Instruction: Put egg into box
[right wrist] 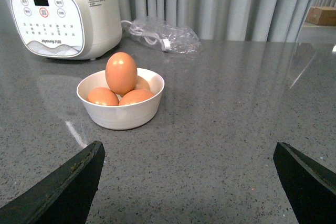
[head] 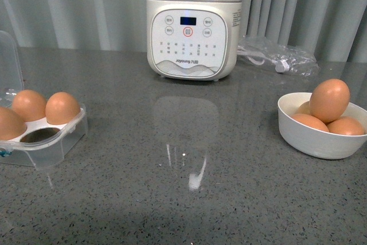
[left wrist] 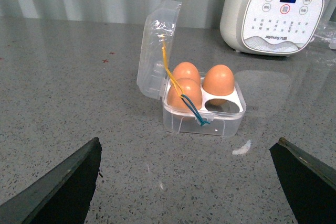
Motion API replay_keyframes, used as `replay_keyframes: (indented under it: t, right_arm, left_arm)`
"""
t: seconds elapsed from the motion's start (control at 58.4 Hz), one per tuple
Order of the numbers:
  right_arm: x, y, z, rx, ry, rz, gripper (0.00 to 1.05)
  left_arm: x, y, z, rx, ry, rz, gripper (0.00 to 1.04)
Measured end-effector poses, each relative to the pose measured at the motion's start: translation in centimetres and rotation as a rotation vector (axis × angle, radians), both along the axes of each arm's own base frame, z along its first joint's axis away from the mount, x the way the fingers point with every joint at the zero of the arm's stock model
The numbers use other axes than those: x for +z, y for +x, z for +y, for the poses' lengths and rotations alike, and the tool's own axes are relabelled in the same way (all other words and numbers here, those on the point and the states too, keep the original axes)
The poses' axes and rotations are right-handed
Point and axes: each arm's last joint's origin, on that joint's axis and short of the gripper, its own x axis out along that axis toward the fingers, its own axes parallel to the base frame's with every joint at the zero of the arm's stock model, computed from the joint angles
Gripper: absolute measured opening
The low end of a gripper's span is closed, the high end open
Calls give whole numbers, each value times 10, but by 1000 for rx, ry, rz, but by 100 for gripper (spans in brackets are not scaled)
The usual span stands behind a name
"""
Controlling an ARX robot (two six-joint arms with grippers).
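The clear egg box (head: 51, 142) stands at the left with its lid up; it also shows in the left wrist view (left wrist: 202, 114). It holds three brown eggs (left wrist: 185, 94), and one cup (left wrist: 227, 107) is empty. A brown egg (head: 329, 100) lies on top of several others in a white bowl (head: 318, 142) at the right, also in the right wrist view (right wrist: 121, 73). My left gripper (left wrist: 189, 174) is open and empty, short of the box. My right gripper (right wrist: 191, 174) is open and empty, short of the bowl (right wrist: 123, 116). Neither arm shows in the front view.
A white Joyoung appliance (head: 192, 32) stands at the back middle of the grey counter. A clear plastic bag with a white cable (head: 278, 55) lies to its right. Grey curtains hang behind.
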Motion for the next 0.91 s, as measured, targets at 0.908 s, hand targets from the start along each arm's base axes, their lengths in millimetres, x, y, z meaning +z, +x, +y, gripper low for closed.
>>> replay_keyframes:
  t: [0.908]
  right_arm:
    - [0, 0, 0, 0, 0, 0, 98]
  left_arm:
    - [0, 0, 0, 0, 0, 0, 98]
